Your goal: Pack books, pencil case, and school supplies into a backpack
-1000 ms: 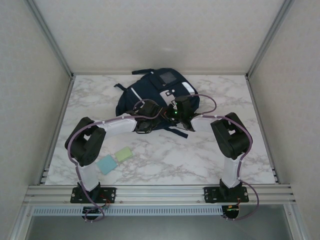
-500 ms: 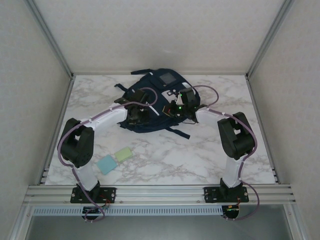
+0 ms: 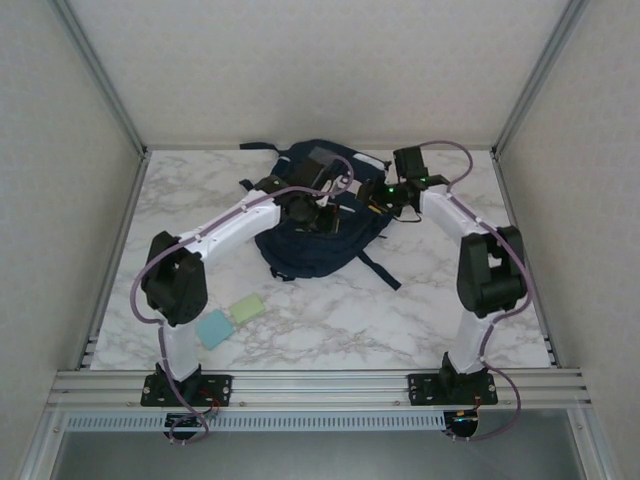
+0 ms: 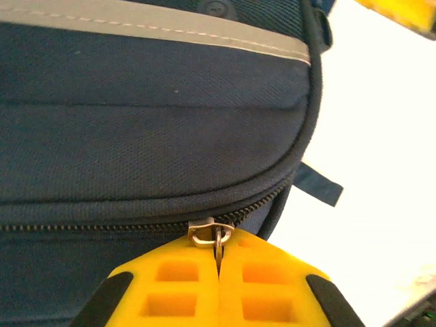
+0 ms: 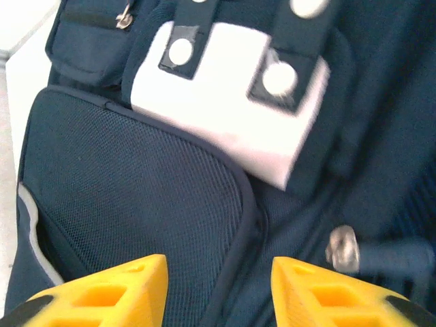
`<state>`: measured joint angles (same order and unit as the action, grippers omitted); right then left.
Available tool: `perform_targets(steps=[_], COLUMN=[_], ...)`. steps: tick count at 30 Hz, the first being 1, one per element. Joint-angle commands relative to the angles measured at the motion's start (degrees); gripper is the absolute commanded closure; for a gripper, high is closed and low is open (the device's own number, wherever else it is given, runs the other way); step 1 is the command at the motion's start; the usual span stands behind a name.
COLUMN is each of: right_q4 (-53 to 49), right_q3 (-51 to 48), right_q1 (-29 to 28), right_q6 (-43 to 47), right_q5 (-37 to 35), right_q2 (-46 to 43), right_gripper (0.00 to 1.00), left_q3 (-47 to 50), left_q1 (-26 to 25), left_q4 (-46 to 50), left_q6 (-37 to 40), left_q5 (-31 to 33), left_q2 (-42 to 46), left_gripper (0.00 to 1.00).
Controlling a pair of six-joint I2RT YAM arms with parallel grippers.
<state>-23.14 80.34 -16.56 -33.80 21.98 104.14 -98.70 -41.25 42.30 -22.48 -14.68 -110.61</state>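
Observation:
The navy backpack (image 3: pixel 318 243) lies at the back middle of the marble table. In the left wrist view its zipper slider (image 4: pixel 203 231) sits at the end of a closed zip line under a grey stripe (image 4: pixel 204 30). My left gripper (image 4: pixel 219 246) is shut on the zipper pull. My right gripper (image 5: pixel 218 267) is open, hovering over the backpack's mesh pocket (image 5: pixel 136 197) and white label (image 5: pixel 231 102), holding nothing. A pale blue pad (image 3: pixel 213 328) and a pale green pad (image 3: pixel 247 308), the school supplies, lie near the left arm's base. The books and the pencil case are out of view.
Dark backpack straps (image 3: pixel 382 270) trail toward the near right. Metal frame posts (image 3: pixel 105 80) and white walls close in the table on three sides. Bare marble (image 3: pixel 400 320) shows in front of the backpack.
The backpack has shifted and turned counterclockwise. My left gripper moved right with the zipper pull. My right gripper opened, let go of the backpack and drew back to the right.

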Motion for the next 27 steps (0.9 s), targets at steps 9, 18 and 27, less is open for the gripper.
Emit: perform_targets(steps=[9, 18, 27], right_q4=[6.98, 22.83, 29.11], right_q3=[-20.81, -25.26, -24.90], right_q1=[0.73, -0.26, -2.68], right_q6=[-15.40, -24.67, -24.17], right_q5=[2.54, 5.98, 4.12], right_q2=[-21.02, -15.15, -9.61], right_gripper=[0.54, 0.55, 0.65], left_q3=[-10.67, -7.33, -3.06], left_q1=[-4.65, -5.93, -5.98], left_q4=[0.35, 0.77, 3.18], left_q6=[0.85, 2.69, 3.63], left_q5=[-10.84, -9.37, -7.66], left_q2=[-5.50, -3.75, -3.56], left_gripper=[1.00, 1.00, 1.00])
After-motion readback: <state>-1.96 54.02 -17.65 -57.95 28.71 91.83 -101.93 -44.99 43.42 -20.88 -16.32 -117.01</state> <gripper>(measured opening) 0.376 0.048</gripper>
